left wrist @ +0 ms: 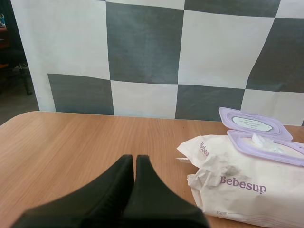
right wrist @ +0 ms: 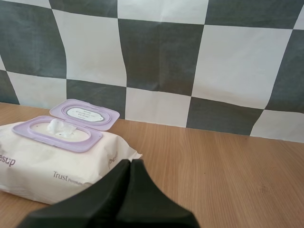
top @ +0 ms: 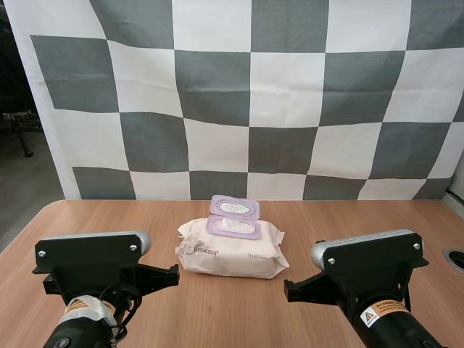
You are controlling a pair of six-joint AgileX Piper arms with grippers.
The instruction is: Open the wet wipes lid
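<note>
Ahead of both my jaws, on the wooden table (top: 341, 225), lies the pack of wet wipes (top: 230, 250), flat, with its printed face up. Its purple lid (top: 234, 207) is folded back past the far edge of the pack, so the oval opening (top: 233, 227) is bare and a white wipe (right wrist: 59, 127) pokes up through it. As things lie, I judge the task done: nothing covers the opening.

My left gripper (left wrist: 132, 159) has its fingers pressed together into one dark wedge, pinching nothing. The pack sits ahead of its tips and off to their right, well apart from them. My right gripper (right wrist: 130, 164) is likewise closed on nothing. The pack lies ahead and to the left of its tips, nearer, its corner just beyond them but not touching.

I judge that both arms are held low at my side of the table so that the pack is undisturbed and the lid can rest open, with no finger near enough to knock it shut.
</note>
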